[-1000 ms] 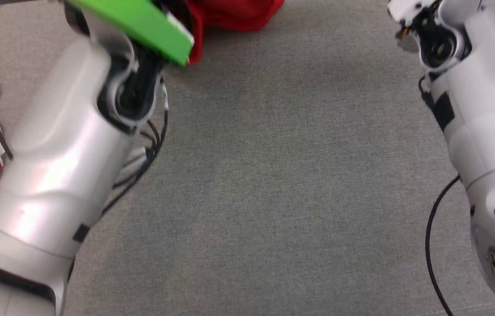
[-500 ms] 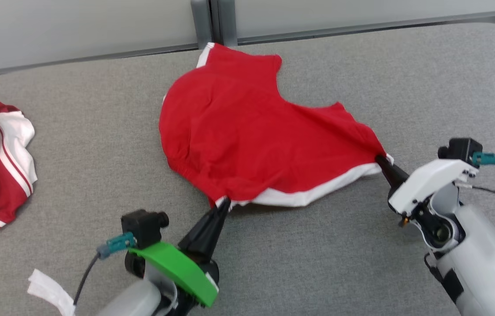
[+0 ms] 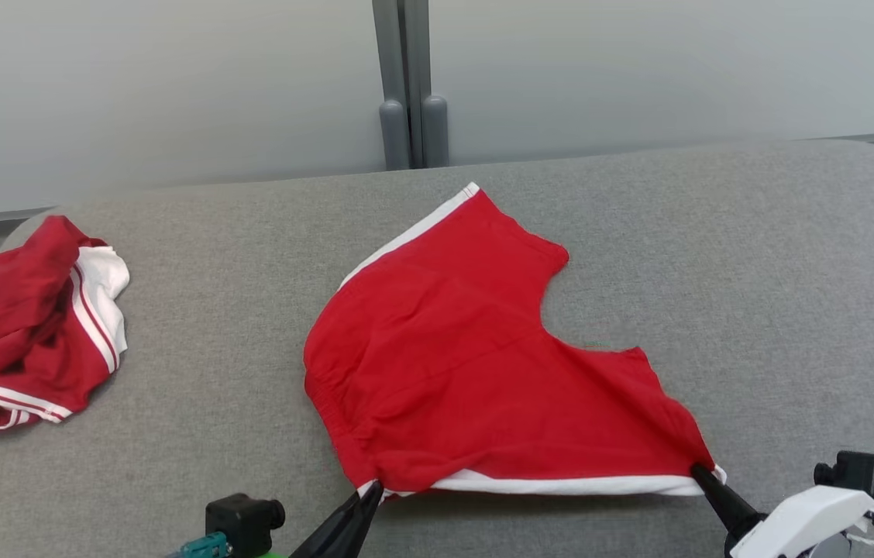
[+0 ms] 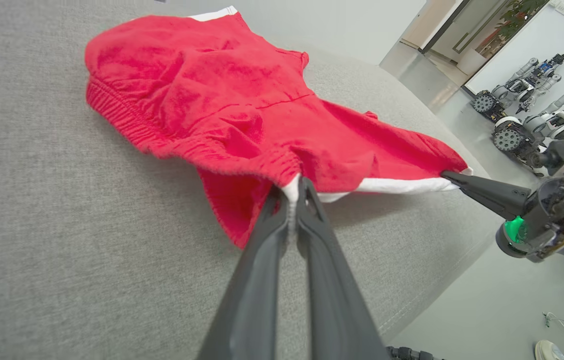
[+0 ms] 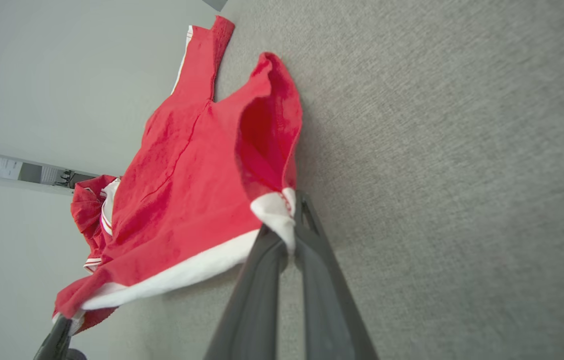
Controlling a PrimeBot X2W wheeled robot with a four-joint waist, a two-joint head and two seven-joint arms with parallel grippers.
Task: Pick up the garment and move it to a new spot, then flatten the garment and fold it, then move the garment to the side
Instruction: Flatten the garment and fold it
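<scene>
**1. Garment.** The red shorts lie spread on the grey padded surface, central in the head view and toward its near edge. The elastic waistband faces the robot's left. The 2 legs point away from it, 1 toward the far edge and 1 toward the right. A white band runs along the near edge of the shorts, between the 2 grippers.

**2. Left gripper.** The left gripper has its 2 fingers pressed together on the near-left corner of the shorts, where the waistband meets the white band. The left wrist view shows a strip of white cloth pinched between the tips.

**3. Right gripper.** The right gripper is clamped on the near-right corner, at the other end of the white band. The right wrist view shows the white corner bunched over the fingertips.

**4. Cloth condition.** The near edge is lifted slightly between the 2 grip points, with a shadow beneath it. The remaining cloth rests on the surface with shallow wrinkles.

**5. Surroundings.** A second red garment with white stripes lies crumpled at the left end of the surface, well apart from the shorts. A grey post stands behind the far edge. Other wheeled robots stand in the background of the left wrist view.
</scene>
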